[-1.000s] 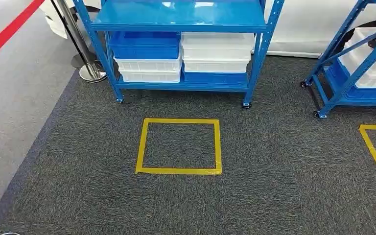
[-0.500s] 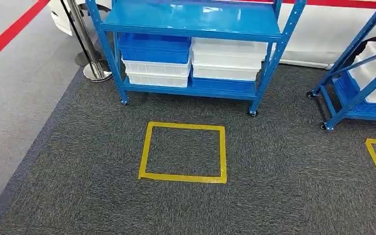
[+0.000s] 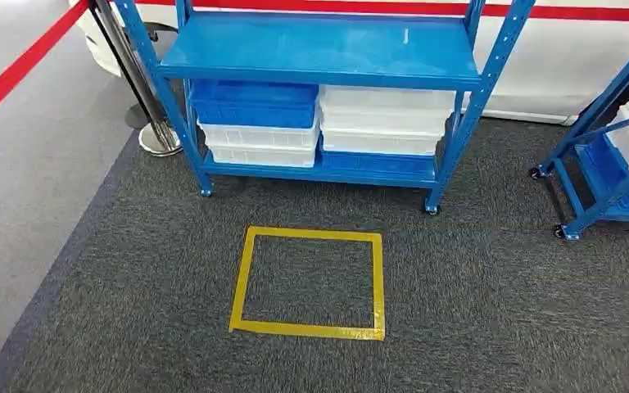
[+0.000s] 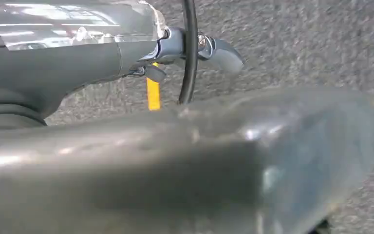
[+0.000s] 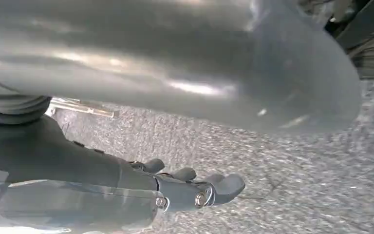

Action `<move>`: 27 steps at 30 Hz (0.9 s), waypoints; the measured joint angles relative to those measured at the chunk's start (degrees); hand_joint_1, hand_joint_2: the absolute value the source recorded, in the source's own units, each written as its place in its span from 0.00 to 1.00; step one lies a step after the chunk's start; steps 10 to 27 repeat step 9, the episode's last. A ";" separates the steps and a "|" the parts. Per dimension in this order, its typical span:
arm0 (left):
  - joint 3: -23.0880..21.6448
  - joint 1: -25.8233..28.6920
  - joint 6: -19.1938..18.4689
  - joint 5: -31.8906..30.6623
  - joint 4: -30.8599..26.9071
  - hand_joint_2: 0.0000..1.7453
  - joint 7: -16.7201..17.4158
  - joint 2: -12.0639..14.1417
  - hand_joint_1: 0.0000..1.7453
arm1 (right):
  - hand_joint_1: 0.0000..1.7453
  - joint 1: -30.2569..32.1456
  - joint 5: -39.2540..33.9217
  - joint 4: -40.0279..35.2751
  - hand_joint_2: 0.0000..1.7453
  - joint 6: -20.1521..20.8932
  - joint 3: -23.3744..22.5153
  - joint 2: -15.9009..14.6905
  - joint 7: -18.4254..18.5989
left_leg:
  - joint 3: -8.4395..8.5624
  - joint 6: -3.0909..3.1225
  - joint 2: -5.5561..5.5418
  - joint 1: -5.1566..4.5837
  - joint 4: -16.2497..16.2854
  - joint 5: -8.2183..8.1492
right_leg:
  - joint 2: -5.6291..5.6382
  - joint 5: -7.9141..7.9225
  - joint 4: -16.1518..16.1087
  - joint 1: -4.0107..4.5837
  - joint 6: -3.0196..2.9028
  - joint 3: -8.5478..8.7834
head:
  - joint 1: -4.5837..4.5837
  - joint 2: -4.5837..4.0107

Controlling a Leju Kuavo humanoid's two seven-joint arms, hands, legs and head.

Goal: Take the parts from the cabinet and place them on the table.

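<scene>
A blue wheeled cabinet [image 3: 319, 53] stands ahead on the dark carpet, its middle shelf bare. On its lowest shelf sit a blue bin [image 3: 254, 102] stacked on white bins [image 3: 258, 135], and beside them white bins [image 3: 385, 119] on a flat blue bin [image 3: 377, 162]. What the bins hold is hidden. My left hand [image 4: 195, 53] hangs over the carpet, fingers spread, holding nothing. My right hand [image 5: 190, 190] also hangs over the carpet with fingers stretched out and nothing in it.
A yellow tape square [image 3: 307, 329] marks the carpet in front of the cabinet. A second blue rack [image 3: 614, 155] with white bins stands at the right. A steel stanchion [image 3: 160, 135] with a red belt [image 3: 16, 57] borders the left, by grey floor.
The whole picture has shifted down and the cabinet looks larger: the camera has moved closer to it. The things themselves have not moved.
</scene>
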 joint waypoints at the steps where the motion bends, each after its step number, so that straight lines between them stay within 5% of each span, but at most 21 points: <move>1: 0.13 0.02 0.00 0.00 0.00 0.00 0.00 0.00 0.00 | 0.00 0.02 0.15 0.00 0.00 0.02 -0.02 0.00 0.00 | -0.41 0.10 0.05 0.00 -3.14 2.08 | -0.01 -1.13 0.00 -0.03 0.17 1.42 | 0.00 0.00; 2: 0.26 0.24 0.00 0.00 0.00 0.00 0.02 0.02 0.00 | 0.00 0.06 0.26 0.00 0.00 0.02 -0.02 0.00 0.00 | -0.71 0.44 0.22 -0.01 -6.78 7.97 | -0.12 -2.27 0.00 -0.02 0.41 2.71 | 0.00 0.00; 3: 0.50 0.52 0.00 0.00 0.00 0.00 0.07 0.04 0.00 | 0.00 0.45 0.41 0.06 0.00 0.02 -0.15 0.00 -0.02 | -1.32 0.97 0.63 -0.09 -10.23 17.77 | -0.16 -3.24 0.12 0.02 0.62 3.53 | 0.02 0.00; 4: 0.63 0.67 0.08 0.00 -0.02 0.00 0.33 0.04 0.00 | 0.00 0.21 0.61 0.04 1.00 0.04 -0.20 0.00 -0.19 | -1.22 1.24 0.72 -0.50 -10.84 20.80 | 0.15 -4.20 0.35 0.19 1.16 4.37 | -0.02 0.00; 5: 0.72 0.61 0.09 0.00 -0.02 0.00 0.46 0.07 0.00 | 0.00 -0.09 0.74 0.04 1.00 0.00 -0.20 -0.02 -0.35 | -0.30 1.81 0.51 -0.69 -10.26 19.69 | 0.15 -4.94 -0.06 0.23 1.79 4.96 | 0.02 0.00; 6: 0.72 0.44 0.22 0.00 -0.02 0.00 0.64 0.07 0.00 | 0.00 -0.24 0.92 0.04 0.00 -0.07 -0.20 0.00 -0.37 | 0.01 2.42 0.40 -0.70 -10.43 19.19 | 0.01 -4.88 -0.20 0.14 2.08 5.85 | -0.02 0.00; 7: 0.72 0.23 0.42 0.00 -0.02 0.00 0.79 0.07 0.00 | 0.00 -0.44 0.94 0.04 0.00 -0.18 -0.20 0.00 -0.35 | 0.42 2.82 0.34 -0.83 -10.68 18.85 | 0.00 -3.24 1.36 0.04 2.42 4.92 | 0.02 0.00; 9: 0.74 -0.28 0.79 -0.02 -0.02 0.00 1.07 0.04 0.00 | 0.00 -0.94 0.85 0.04 0.00 -0.09 -0.43 0.04 -0.24 | 2.19 3.37 0.27 -0.32 -12.52 18.62 | 0.02 0.12 9.09 -0.04 2.82 0.45 | 0.00 0.00; 27: 0.74 -0.28 0.79 -0.02 -0.02 0.00 1.07 0.04 0.00 | 0.00 -0.94 0.85 0.04 0.00 -0.09 -0.43 0.04 -0.24 | 2.19 3.37 0.27 -0.32 -12.52 18.62 | 0.02 0.12 9.09 -0.04 2.82 0.45 | 0.00 0.00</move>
